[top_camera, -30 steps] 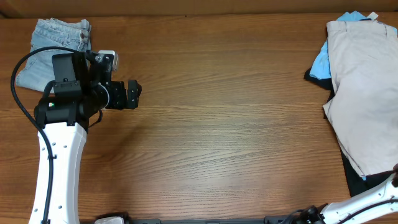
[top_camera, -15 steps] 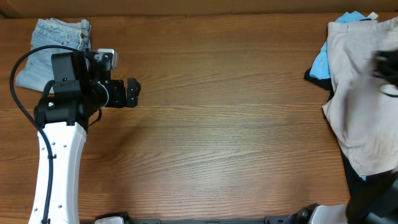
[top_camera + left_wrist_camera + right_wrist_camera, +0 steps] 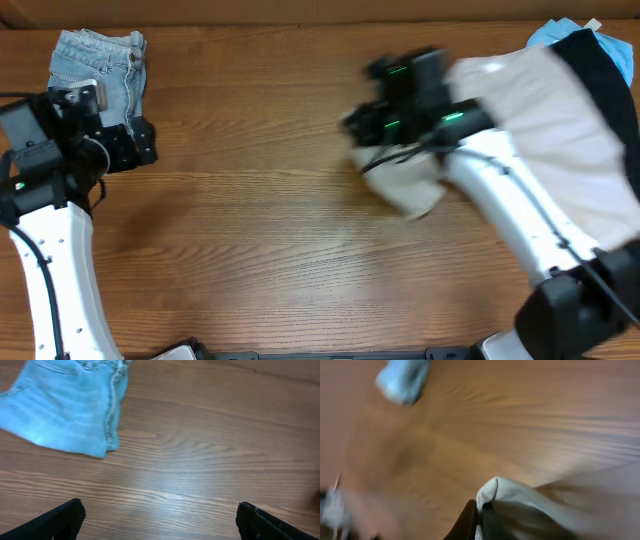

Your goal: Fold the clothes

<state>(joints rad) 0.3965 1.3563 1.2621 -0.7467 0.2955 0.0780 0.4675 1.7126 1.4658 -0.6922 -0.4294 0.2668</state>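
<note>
The pale beige khaki shorts (image 3: 520,110) stretch, blurred, from the right pile toward the table's middle. My right gripper (image 3: 372,135) is shut on a fold of their edge (image 3: 492,492) and holds it above the wood (image 3: 520,415). My left gripper (image 3: 140,143) is open and empty at the far left, its two black fingertips (image 3: 157,520) wide apart over bare wood. The beige shorts do not show in the left wrist view.
Folded light-blue denim shorts (image 3: 95,60) lie at the back left corner; they also show in the left wrist view (image 3: 65,405). A black garment (image 3: 605,60) and a sky-blue one (image 3: 550,32) lie at the right edge.
My right arm swung in from the right and dragged the beige shorts leftward to the table's middle. My left arm drew back to the left, beside the denim shorts.
</note>
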